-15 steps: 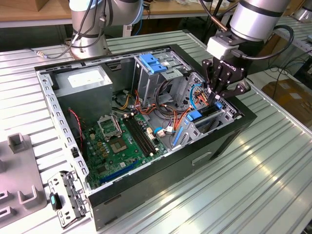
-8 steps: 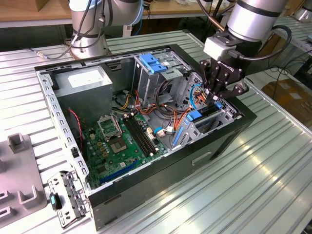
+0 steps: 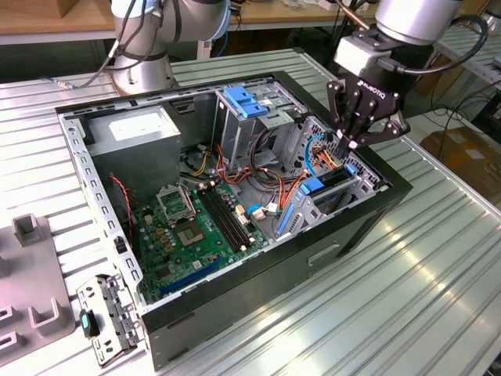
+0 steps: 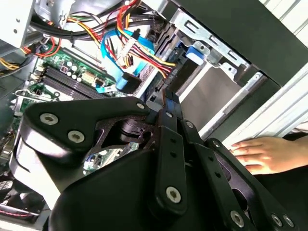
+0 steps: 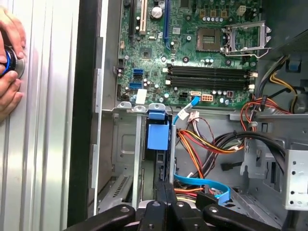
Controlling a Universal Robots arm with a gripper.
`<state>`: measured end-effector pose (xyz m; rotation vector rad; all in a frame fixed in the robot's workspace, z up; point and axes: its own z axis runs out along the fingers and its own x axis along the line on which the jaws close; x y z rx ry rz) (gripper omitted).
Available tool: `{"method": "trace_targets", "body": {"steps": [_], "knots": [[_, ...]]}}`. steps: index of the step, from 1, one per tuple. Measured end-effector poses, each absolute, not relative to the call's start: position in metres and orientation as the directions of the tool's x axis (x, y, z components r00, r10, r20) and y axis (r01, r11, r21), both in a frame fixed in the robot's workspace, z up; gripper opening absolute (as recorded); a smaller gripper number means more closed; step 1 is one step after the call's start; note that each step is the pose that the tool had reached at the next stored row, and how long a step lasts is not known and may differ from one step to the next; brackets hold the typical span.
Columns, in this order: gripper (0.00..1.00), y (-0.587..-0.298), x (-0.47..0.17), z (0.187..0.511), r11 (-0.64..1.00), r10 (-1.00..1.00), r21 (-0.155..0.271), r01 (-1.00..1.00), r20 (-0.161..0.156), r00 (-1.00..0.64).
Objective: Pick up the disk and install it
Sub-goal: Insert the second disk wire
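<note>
Hovering over computer case, gripper jaws pressed together, clear of upright disk with blue carrier in bay at case's front end; hand beside case.

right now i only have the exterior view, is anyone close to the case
Observer: Yes. In the first wrist view a person's hand rests on the table beside the case, holding a round blue thing.
Operator: ok, and how does the disk sit relative to the robot's hand
Observer: In the first wrist view the disk, in its blue carrier, stands on edge in the metal bay slot. It is directly ahead of the robot's hand, whose fingers are shut together and in line with it.
</note>
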<state>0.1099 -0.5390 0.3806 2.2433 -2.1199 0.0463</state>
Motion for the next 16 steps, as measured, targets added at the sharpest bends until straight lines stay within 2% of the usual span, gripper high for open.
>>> {"method": "trace_targets", "body": {"steps": [8, 16], "knots": [[0.11, -0.513, 0.11, 0.389, -0.056, -0.996, 0.032, -0.998, 0.068, 0.058], [0.11, -0.492, 0.111, 0.396, -0.054, -0.993, 0.042, -0.998, 0.106, 0.059]]}}
